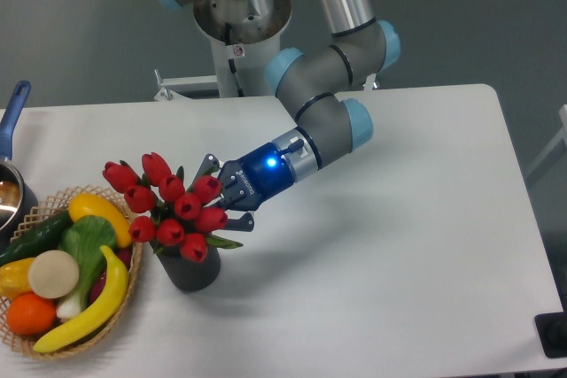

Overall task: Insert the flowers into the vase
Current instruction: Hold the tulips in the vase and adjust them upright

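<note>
The table (399,245) is white and takes most of the view. The arm (330,121) comes down from its base at the top, bends at a grey elbow with light blue caps, and reaches low to the left over the table. Its wrist is almost horizontal and carries a blue lit ring just behind the gripper (223,194).

The gripper points left, at the flowers (168,205). Its two dark fingers are spread apart, one above and one below the right side of the bunch, and they seem not to press it. I cannot tell if a fingertip touches a bud.

The flowers stand in the vase (190,272), with the red buds spread wider than its mouth and leaning a little to the left. The vase is upright on the table, just beside a basket (133,285) of fruit and vegetables at the left. A pot (11,188) with a blue handle is at the left edge.
</note>
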`<move>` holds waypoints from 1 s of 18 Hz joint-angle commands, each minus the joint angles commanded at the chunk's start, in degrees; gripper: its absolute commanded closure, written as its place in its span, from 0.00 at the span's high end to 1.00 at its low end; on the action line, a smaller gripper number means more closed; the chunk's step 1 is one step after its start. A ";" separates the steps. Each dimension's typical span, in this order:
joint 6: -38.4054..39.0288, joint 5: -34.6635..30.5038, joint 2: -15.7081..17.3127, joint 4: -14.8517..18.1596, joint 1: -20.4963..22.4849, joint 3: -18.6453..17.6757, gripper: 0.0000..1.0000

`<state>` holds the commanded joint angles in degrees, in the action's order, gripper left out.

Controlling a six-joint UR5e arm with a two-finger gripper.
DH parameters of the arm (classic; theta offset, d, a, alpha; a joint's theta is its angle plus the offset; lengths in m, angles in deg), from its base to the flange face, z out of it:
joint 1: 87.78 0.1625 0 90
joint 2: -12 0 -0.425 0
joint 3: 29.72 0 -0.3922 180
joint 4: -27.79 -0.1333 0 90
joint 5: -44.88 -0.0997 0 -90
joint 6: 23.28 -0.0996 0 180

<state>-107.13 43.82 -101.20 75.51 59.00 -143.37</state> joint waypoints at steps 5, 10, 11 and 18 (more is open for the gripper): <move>0.00 0.00 0.00 0.00 0.00 -0.09 0.20; 0.00 -0.09 -0.18 0.00 0.00 0.53 0.26; 0.00 0.00 -0.26 0.00 0.00 0.61 0.28; 0.09 0.00 0.17 0.00 0.09 0.53 0.54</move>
<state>-107.04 43.82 -101.02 75.51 59.08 -142.84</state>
